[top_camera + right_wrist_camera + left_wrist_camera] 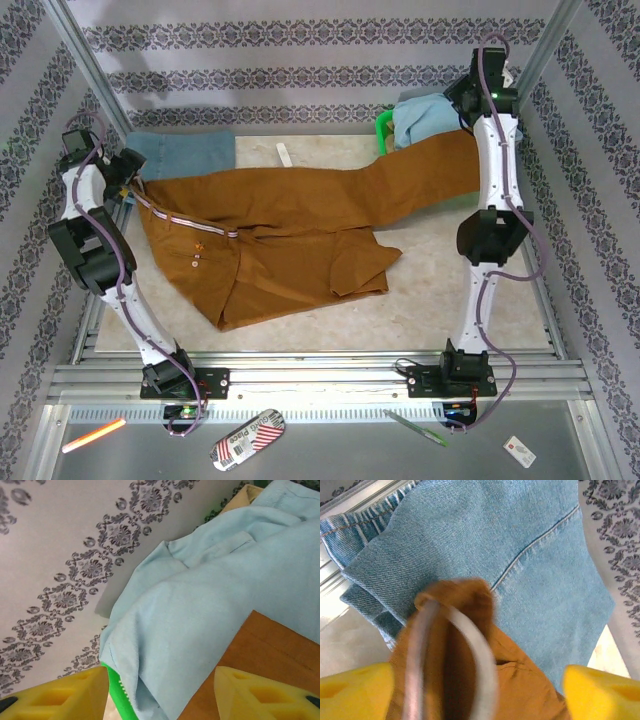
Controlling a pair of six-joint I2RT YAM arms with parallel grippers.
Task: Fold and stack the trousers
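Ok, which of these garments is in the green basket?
The pale blue cloth at back right; the denim lies folded back left, the brown trousers spread across the table.

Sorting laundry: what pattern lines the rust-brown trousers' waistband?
White-and-red striped waistband lining; top external view shows it best.

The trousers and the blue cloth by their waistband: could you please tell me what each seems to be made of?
The trousers look like a matte, rust-brown woven cotton: soft creases, no sheen, though the weave is too fine to tell. The blue cloth looks like faded denim: diagonal twill ribs and pale topstitched seams.
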